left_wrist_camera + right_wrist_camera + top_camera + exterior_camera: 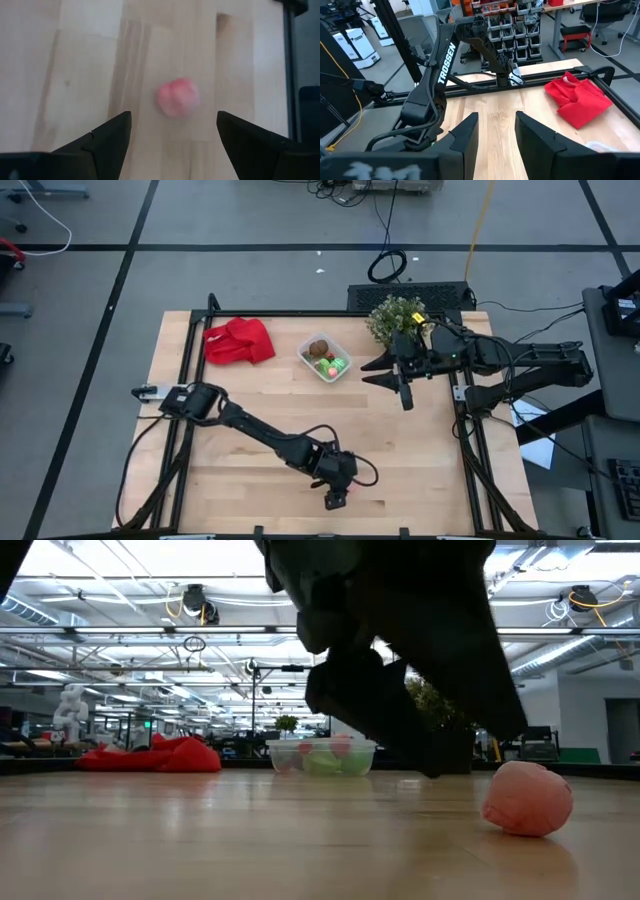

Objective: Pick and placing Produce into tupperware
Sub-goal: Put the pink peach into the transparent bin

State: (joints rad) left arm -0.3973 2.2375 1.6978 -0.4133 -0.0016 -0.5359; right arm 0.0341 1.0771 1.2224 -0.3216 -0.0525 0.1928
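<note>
A pink toy fruit (pixel 177 97) lies on the bare wood near the table's near edge, also seen in the low view (pixel 527 798). My left gripper (pixel 172 117) hovers over it, open, one finger on each side and neither touching. In the high view the left gripper (pixel 336 498) hides the fruit. The clear tupperware (pixel 325 360) stands mid-table and holds brown, green and red produce; the low view shows the tupperware (pixel 322 756) too. My right gripper (pixel 372 372) waits open to the right of the tupperware.
A crumpled red cloth (pixel 238 340) lies to the left of the tupperware, toward the far edge. A bushy potted plant (pixel 394 317) stands at the far right, beside my right arm. Bare wood (pixel 260 395) spreads between the tupperware and the left gripper.
</note>
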